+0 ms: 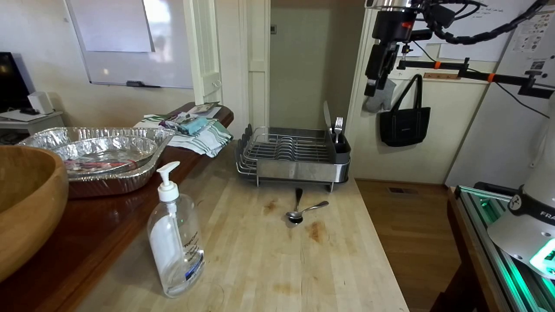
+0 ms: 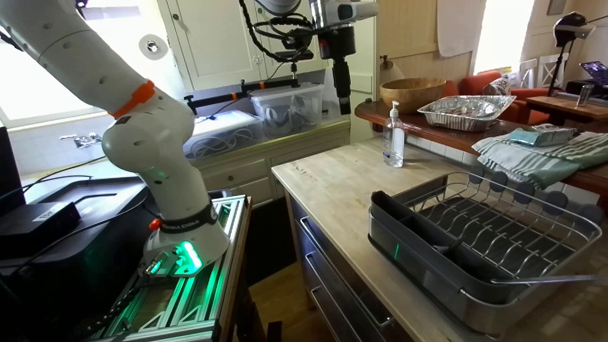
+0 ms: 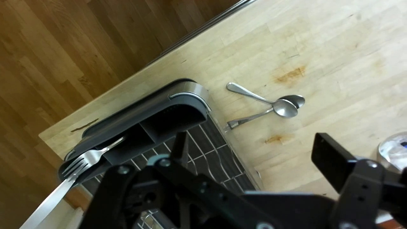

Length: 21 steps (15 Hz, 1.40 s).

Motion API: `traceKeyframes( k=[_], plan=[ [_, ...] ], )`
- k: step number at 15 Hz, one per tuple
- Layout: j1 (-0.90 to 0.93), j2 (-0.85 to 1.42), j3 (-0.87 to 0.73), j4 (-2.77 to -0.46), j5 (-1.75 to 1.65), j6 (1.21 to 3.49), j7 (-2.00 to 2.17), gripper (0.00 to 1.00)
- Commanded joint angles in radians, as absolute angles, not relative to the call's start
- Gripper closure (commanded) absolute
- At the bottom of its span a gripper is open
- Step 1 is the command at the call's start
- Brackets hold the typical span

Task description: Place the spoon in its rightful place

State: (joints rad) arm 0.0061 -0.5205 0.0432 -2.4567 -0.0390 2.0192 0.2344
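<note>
— Gripper (image 3: 256,152), wrist view: fingers (image 3: 330,159) spread wide; both exterior views place it well above the countertop (image 1: 260,273).

— And the task's object?

— An upper spoon (image 3: 283,107) lies crossed over a lower spoon (image 3: 299,100) on the countertop, partly covering its bowl; which one the task means cannot be told.

— Nearest neighbour?

— The dish rack (image 1: 299,171), near both handle ends. A fork (image 1: 338,125), tines up, and a knife (image 1: 327,113) rise from its utensil holder (image 1: 341,156).

— Farther out?

— In both exterior views, a pump bottle (image 1: 173,245) stands upright on the countertop; a foil tray (image 2: 458,124) and a wooden bowl (image 2: 411,97) rest on the darker raised counter (image 1: 104,225), a striped cloth (image 1: 208,141) near the tray.
</note>
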Motion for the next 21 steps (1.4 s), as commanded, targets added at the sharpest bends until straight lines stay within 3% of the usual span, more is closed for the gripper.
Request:
traceKeyframes(
  k=[1, 21],
  plan=[
    [-0.022, -0.479, 0.000, -2.444, 0.011, 2.071, 0.209, 0.00],
    [-0.216, -0.392, -0.204, -2.426, 0.008, 2.274, 0.087, 0.00]
  ],
)
